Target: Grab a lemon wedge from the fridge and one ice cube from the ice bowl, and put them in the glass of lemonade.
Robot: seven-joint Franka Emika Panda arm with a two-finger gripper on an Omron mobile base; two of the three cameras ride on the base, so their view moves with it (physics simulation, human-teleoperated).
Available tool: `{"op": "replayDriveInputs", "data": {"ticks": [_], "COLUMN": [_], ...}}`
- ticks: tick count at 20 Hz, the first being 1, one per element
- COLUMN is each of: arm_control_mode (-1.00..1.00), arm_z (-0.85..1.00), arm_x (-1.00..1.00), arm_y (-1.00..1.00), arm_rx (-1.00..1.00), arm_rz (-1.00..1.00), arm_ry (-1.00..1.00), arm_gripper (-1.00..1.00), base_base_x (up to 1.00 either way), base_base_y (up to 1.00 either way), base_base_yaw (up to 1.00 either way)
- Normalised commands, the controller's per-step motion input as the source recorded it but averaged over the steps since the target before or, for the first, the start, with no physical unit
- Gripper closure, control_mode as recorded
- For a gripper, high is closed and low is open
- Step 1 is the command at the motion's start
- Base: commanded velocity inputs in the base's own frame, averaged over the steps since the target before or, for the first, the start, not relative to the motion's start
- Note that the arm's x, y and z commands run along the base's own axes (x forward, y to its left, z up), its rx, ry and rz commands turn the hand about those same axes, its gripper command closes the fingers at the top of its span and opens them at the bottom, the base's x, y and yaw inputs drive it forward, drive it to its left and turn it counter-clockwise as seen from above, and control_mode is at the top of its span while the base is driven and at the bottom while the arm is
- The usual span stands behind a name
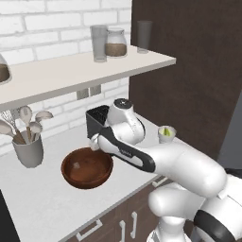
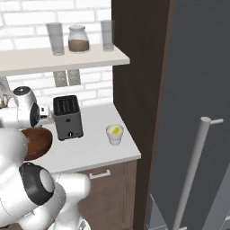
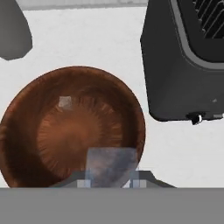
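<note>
toaster (image 2: pixel 68 117) is being kept on counter (image 1: pixel 42 198) | spoons are being held in grey cup (image 1: pixel 28 151) | jar (image 1: pixel 116 43) is being kept on shelf (image 1: pixel 56 75)

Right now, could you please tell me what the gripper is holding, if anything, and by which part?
The gripper is shut on a pale grey translucent ice cube, pinched by its lower sides, above the glossy reddish-brown bowl.

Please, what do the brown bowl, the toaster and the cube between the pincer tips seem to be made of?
Bowl: looks like glazed ceramic or polished wood; glossy reddish-brown with faint radial streaks, so either is possible. Toaster: dark, matte metal or plastic casing with top slots; the look leaves it open. Cube: pale grey and translucent, with the bowl showing through it, so probably ice.
</note>
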Motion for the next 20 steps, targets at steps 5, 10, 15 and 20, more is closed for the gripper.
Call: {"op": "replayDriveInputs", "data": {"ticks": [5,10,15,20], "arm_control_mode": [-1.00,-1.00,-1.00,-1.00], "arm_z": [0.49,0.49,0.07,0.00], "arm_x": [-0.01,0.03,0.00,0.15], "arm_y": [-0.83,-0.78,-0.93,-0.86], "arm_rx": [-0.27,-0.19,0.01,0.00], "arm_rz": [0.06,0.00,-0.06,-0.09], "arm_ry": [0.00,0.00,-0.07,-0.05], "arm_gripper": [1.00,1.00,1.00,1.00], "base_base_x": [0.00,0.00,0.00,0.00], "base_base_y": [0.00,0.00,0.00,0.00], "base_base_yaw": [0.00,0.00,0.00,0.00]}}
